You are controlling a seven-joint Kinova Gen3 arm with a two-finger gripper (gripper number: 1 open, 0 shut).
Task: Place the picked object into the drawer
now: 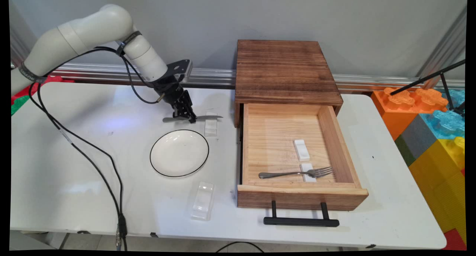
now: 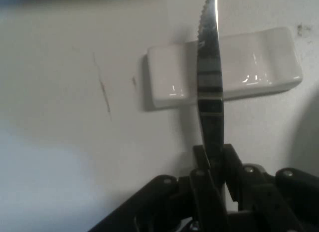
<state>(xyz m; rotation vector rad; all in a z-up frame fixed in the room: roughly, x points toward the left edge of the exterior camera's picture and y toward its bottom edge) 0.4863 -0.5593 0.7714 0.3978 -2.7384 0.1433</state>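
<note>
My gripper [image 1: 187,117] is shut on a metal table knife [image 1: 193,118], holding it level just above the table behind the plate. The blade points right, over a small white cutlery rest [image 1: 211,127]. In the hand view the serrated knife [image 2: 209,82] runs up from between my fingers [image 2: 232,164] and crosses the white rest [image 2: 259,65] lying below it. A white round plate [image 1: 179,153] with a dark rim sits on the table just in front of the gripper.
A wooden box [image 1: 284,72] at the back holds an open drawer [image 1: 301,196] with a black handle; inside lie a fork [image 1: 293,173] and two white rests [image 1: 301,150]. Another clear rest [image 1: 202,201] lies near the table's front edge. Coloured big blocks [image 1: 431,129] stand at right. Black cables [image 1: 93,152] trail across the left.
</note>
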